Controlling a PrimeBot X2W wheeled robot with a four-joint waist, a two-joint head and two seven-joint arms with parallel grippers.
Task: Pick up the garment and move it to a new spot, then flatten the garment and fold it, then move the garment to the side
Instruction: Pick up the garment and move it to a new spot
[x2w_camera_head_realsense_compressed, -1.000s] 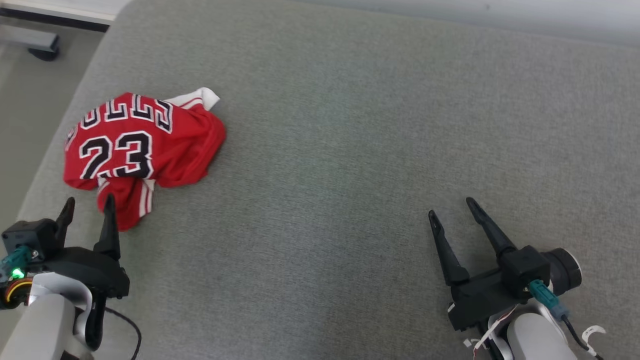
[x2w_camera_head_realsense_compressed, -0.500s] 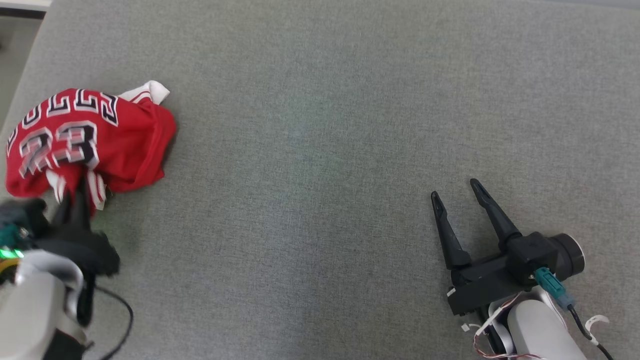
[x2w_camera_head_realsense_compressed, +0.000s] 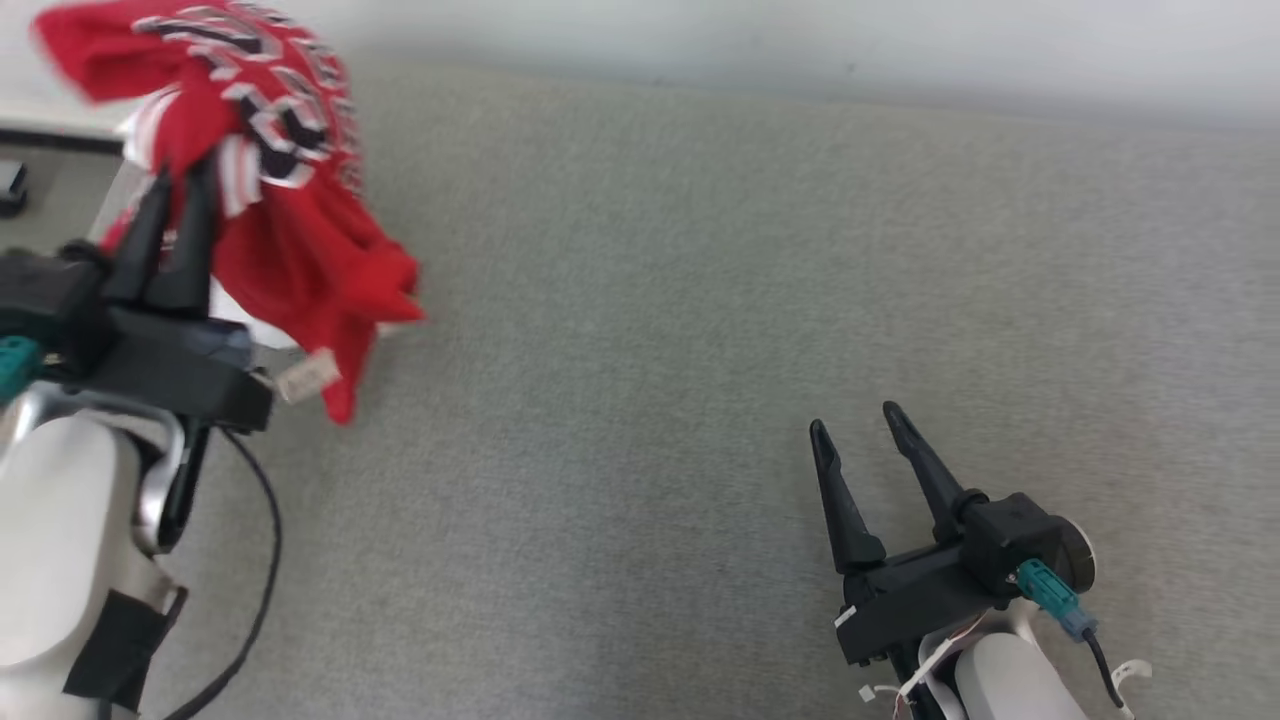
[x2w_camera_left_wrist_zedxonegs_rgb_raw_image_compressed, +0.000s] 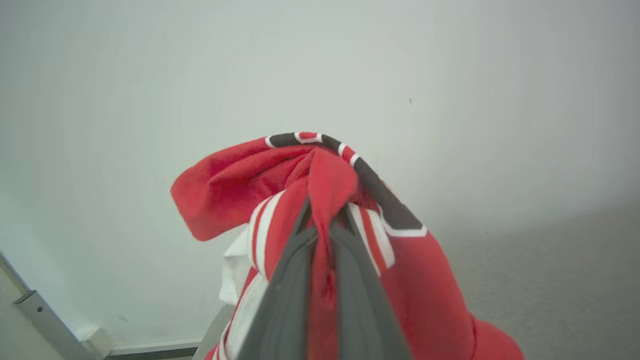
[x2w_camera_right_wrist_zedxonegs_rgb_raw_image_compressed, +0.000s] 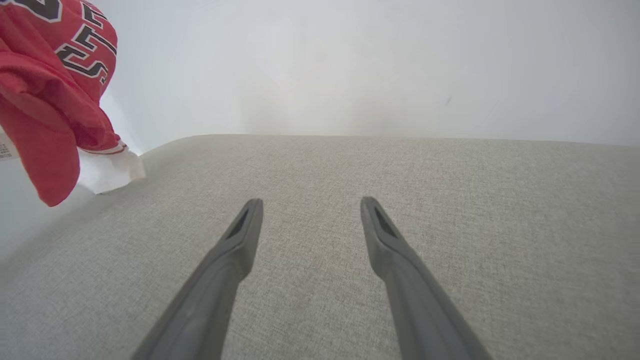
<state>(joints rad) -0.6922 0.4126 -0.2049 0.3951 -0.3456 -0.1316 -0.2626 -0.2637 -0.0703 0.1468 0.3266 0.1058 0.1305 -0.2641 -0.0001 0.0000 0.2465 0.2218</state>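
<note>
Jersey (x2w_camera_head_realsense_compressed: 300, 260) lifted off grey cushion (x2w_camera_head_realsense_compressed: 700, 300) | hangs bunched, long axis 11-to-5 | black lettering unreadable | left gripper (x2w_camera_head_realsense_compressed: 180, 175) clamped on it | right gripper (x2w_camera_head_realsense_compressed: 852, 415) spread, 4 o'clock

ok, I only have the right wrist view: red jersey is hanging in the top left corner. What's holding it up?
Observer: The left gripper is shut on the jersey. The left wrist view shows a fold of red cloth pinched between its fingers.
Operator: Which part has it got?
Observer: A bunch at the red-and-white striped trim. Stripes sit on both sides of the fingers.
Operator: Any cable near the cloth?
Observer: In the head view a black cable loops down from under the left gripper's body. It lies below the jersey's lowest tip and apart from it.
</note>
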